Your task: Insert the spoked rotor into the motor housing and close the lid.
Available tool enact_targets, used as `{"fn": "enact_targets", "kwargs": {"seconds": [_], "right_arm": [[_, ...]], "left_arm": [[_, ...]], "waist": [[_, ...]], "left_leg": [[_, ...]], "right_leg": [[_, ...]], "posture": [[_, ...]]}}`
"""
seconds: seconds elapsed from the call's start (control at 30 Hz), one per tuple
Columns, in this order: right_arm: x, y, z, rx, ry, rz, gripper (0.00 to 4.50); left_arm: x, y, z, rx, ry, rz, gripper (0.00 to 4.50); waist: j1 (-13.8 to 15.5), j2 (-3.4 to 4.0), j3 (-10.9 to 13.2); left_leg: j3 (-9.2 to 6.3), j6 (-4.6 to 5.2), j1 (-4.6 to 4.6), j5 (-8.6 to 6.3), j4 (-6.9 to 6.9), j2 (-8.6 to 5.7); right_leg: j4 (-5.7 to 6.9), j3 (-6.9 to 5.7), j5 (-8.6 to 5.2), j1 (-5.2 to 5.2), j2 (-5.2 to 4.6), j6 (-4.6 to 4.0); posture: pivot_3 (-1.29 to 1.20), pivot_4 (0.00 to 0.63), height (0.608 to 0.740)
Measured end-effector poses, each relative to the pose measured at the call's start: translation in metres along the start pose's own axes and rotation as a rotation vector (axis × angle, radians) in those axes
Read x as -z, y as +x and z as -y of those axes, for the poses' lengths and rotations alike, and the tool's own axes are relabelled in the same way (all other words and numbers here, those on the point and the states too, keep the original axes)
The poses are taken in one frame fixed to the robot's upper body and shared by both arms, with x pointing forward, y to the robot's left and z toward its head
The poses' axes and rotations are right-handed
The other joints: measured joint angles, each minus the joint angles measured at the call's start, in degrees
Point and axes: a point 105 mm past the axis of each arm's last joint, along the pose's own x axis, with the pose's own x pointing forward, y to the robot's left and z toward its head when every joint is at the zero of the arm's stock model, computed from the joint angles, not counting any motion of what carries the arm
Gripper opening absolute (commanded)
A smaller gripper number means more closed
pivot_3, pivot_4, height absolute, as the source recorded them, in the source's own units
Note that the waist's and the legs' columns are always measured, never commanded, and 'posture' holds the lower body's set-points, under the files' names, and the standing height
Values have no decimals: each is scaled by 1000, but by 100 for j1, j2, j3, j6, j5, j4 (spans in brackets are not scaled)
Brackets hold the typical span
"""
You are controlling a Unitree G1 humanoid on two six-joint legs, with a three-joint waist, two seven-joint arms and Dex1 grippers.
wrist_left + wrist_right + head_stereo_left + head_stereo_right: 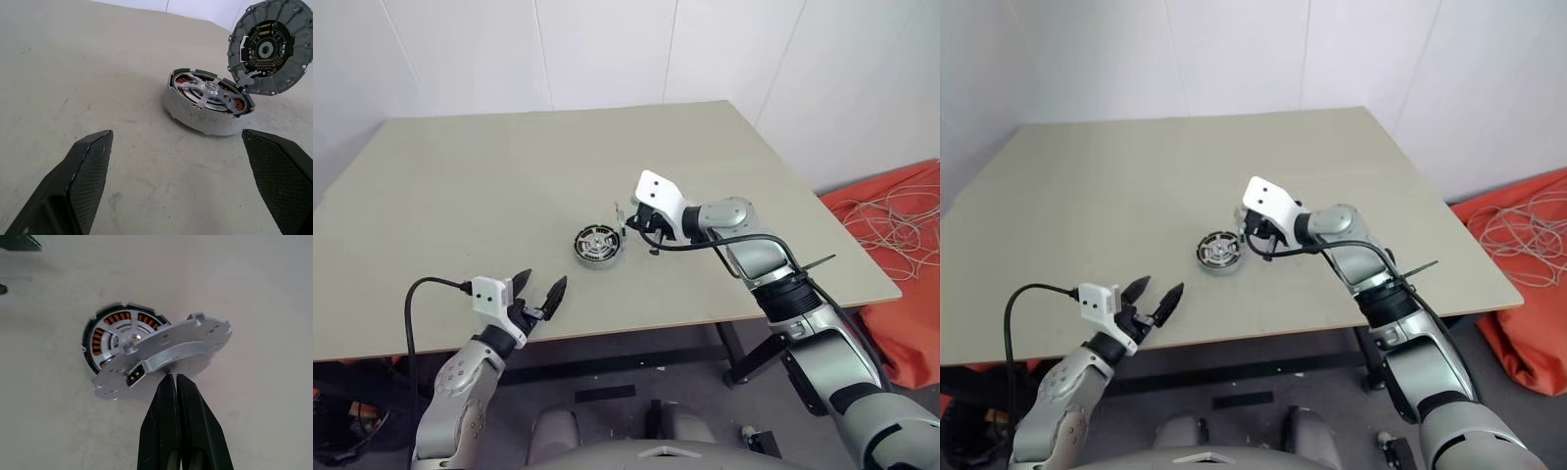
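The motor housing (598, 246) stands near the middle of the table (460, 176), with copper windings showing. The spoked rotor (210, 93) sits inside it, dark rim around pale spokes and a small hub. My right gripper (173, 378) is shut at the outer face of the lid (166, 350), a round silver-grey disc. The lid (269, 46) hangs tilted almost on edge just above the housing's right side, its inner face with a circuit board towards the housing. My left gripper (538, 294) is open with nothing in it, near the table's front edge, left of the housing (208, 110) and pointing at it.
The table's front edge runs just beneath my left gripper. On the floor right of the table lies an orange cloth (901, 294) with loose white cable (901, 220) on it. A black cable (421, 294) loops from the left wrist.
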Motion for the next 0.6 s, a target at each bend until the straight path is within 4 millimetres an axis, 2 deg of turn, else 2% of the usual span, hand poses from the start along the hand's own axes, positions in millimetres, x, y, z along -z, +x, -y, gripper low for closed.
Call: {"fn": "enact_targets", "kwargs": {"seconds": [0.17, 0.3, 0.43, 0.6], "right_arm": [[-7, 8, -7, -17, 43, 34, 51], [-15, 28, -16, -24, 100, 82, 51], [-11, 44, -23, -27, 151, 85, 51], [6, 59, -28, -13, 203, 50, 51]], "left_arm": [[-1, -1, -2, 1, 2, 0, 4500], [2, -4, -4, 0, 0, -5, 4500], [4, -6, -4, 1, 0, -6, 4500], [7, -8, -4, -3, -1, -7, 4500]], "waist": [[-28, 0, 0], [-38, 0, 0], [-22, -1, -1], [-22, -1, -1]], "left_leg": [[0, -2, 3, 1, 0, 0], [-1, -3, 3, 2, 0, 1], [-1, -2, 0, 1, 0, -3], [-2, -3, 0, 1, 0, -2]], "right_leg": [[4, 0, -18, 0, 0, 31], [5, 0, -18, -1, 0, 31], [3, 0, -12, 0, -4, 21], [2, 0, -10, 0, -4, 17]], "posture": [[0, 0, 740], [0, 0, 740], [0, 0, 740], [0, 0, 740]]}}
